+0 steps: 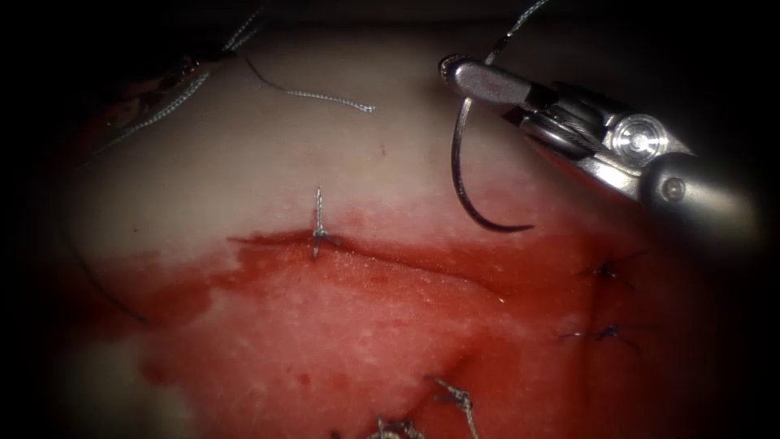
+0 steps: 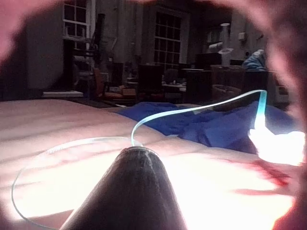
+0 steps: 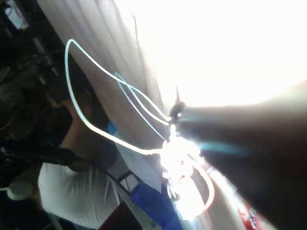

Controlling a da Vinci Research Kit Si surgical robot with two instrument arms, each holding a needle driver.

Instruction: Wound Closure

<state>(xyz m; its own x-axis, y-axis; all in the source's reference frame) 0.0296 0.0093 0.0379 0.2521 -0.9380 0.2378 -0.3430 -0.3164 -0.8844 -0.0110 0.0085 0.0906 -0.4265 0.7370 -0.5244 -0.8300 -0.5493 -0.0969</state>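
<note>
My right tool comes in from the right and hovers above the tissue, jaws shut on the curved needle near its thread end. The needle hangs free of the tissue, curving down to a tip pointing right, above the right part of the cut. Its thread runs up and away from the jaws. One pale stitch crosses the cut toward its left end. In the left wrist view my left tool's dark shaft lies over the tissue with thread arcing past it. Thread loops trail from my right tool.
Red fluid covers the tissue below the cut. Two dark stitches sit at the right. A loose thread piece lies at the far side, more thread at the far left, and knotted ends near the front.
</note>
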